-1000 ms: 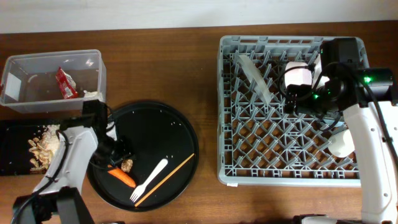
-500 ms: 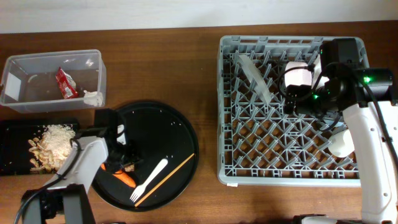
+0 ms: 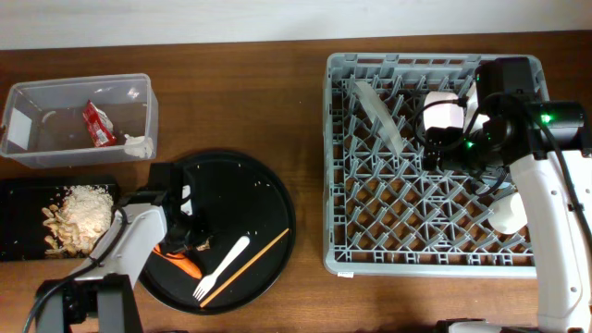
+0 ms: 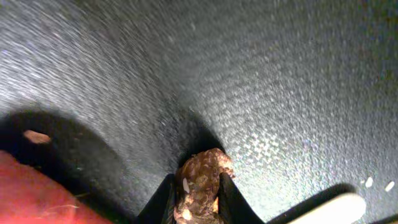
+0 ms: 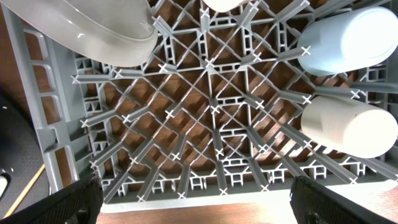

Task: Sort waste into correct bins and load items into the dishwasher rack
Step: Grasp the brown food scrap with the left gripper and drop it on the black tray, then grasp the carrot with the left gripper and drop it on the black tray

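The grey rack (image 3: 335, 157) already holds the plate (image 3: 377, 116), blue cup (image 5: 345, 40) and white cup (image 5: 348, 127), with the right pincer (image 5: 196, 190) hanging spread above its lattice. On the desk (image 3: 277, 83), the round tray (image 3: 254, 199) carries fork (image 3: 225, 265), chopstick (image 3: 254, 261) and carrot (image 3: 188, 265), all left to sort. The left pincer (image 4: 196, 202) pinches a brown food chunk (image 4: 202, 177), wedged between its jaws close to that tray.

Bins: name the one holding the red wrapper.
The clear plastic tub: the red wrapper lies inside it. The shallow black tray holds rice and beige chunks.
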`<state>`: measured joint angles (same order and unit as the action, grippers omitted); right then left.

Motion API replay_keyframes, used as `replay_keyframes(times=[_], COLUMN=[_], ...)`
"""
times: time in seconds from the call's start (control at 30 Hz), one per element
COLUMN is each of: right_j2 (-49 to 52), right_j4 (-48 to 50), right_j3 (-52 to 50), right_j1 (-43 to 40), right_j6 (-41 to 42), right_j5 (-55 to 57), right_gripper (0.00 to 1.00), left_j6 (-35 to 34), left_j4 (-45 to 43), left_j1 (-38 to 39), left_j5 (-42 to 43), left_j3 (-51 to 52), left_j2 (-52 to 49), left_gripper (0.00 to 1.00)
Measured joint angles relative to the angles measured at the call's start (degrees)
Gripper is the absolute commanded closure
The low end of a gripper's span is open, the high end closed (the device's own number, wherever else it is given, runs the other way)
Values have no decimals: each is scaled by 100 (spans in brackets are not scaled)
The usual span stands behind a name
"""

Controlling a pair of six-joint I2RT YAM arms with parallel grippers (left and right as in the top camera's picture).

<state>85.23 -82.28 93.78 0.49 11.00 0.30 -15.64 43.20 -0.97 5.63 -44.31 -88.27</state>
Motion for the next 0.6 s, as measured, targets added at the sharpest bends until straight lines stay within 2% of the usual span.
replay_keyframes(times=[0.1,0.2,0.47,0.57,0.6], right_j2=[0,0,0,0,0], right_j4=[2,-4,-4,-4,-13], right_j3=[0,-4,-4,-4,-4], right_j1=[0,0,0,0,0], right_j6=[-13,-31,-33,-33,-33], right_j5=[4,4,2,4,4], right_gripper=[1,1,1,1,1], left_j6=[0,0,-245,-372,-389], left_j4=[232,525,-55,-391,-503], left_j1=[-153,-756,-3532,-4157,-4280], left_j5=[-98,-173,-723,-802,-807], left_j3=[-448,-1305,-1639,-1639,-1639], left_j2=[13,205,382,341,236], left_gripper=[96,95,95,94,87])
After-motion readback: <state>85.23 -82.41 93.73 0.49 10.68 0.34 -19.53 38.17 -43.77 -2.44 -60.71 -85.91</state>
